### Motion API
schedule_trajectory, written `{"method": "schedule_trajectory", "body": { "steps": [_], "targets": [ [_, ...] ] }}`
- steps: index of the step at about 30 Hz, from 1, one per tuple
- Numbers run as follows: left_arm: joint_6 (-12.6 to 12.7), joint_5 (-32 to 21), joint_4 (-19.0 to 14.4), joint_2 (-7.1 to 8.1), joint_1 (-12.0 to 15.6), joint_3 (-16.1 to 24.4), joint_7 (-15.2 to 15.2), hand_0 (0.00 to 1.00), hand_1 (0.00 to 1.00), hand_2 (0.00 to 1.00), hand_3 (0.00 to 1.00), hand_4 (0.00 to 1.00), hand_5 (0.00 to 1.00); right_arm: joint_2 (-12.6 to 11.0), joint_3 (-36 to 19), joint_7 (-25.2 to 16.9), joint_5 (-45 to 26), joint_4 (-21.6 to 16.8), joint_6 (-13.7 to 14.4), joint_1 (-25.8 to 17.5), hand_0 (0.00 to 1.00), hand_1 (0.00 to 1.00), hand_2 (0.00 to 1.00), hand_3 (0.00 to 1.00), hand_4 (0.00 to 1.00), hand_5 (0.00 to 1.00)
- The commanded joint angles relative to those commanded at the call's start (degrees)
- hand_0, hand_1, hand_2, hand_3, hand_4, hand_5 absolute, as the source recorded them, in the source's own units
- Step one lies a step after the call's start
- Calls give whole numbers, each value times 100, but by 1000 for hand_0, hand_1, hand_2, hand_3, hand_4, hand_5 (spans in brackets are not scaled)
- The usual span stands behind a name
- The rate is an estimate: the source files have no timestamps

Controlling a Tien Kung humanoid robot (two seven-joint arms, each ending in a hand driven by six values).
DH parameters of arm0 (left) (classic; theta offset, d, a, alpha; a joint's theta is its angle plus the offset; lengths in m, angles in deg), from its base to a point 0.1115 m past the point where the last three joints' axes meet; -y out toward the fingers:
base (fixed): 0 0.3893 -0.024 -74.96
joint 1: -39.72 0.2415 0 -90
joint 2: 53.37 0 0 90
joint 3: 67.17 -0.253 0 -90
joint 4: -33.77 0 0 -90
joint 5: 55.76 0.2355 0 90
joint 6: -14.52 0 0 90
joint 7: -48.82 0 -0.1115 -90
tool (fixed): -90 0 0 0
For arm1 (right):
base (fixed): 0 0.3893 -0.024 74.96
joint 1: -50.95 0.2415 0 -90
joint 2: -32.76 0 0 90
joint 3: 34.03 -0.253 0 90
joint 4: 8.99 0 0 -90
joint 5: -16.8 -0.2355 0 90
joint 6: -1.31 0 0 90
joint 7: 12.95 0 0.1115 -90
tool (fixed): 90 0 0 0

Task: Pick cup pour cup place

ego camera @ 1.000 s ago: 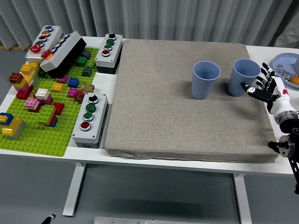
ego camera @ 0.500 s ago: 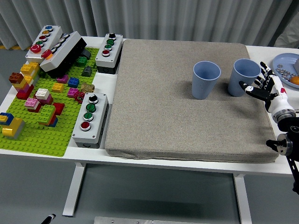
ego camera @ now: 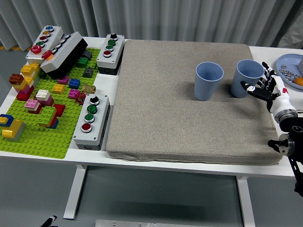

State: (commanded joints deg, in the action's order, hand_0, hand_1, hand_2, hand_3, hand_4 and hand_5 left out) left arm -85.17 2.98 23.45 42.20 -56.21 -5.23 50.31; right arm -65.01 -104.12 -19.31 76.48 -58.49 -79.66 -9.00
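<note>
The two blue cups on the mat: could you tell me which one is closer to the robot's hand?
The right-hand blue cup, right beside the open right hand.

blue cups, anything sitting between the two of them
Nothing: in the head view only bare grey mat shows between the left cup and the right cup.

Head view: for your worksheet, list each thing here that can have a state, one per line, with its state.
Left blue cup: upright, not held.
Right blue cup: upright, not held.
Right robot hand: open, beside the right cup.
Grey mat: flat under both cups.
Blue plate: holds small items.
</note>
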Motion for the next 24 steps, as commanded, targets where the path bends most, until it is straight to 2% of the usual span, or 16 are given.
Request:
{"method": "schedule_trajectory", "body": {
  "steps": [24],
  "targets": [
    [-3, 0, 0, -1, -8, 7, 6, 836, 809, 886, 807, 640, 998, 70, 58, 11, -8, 73, 11, 25, 970, 908, 998, 998, 840, 206]
  ]
}}
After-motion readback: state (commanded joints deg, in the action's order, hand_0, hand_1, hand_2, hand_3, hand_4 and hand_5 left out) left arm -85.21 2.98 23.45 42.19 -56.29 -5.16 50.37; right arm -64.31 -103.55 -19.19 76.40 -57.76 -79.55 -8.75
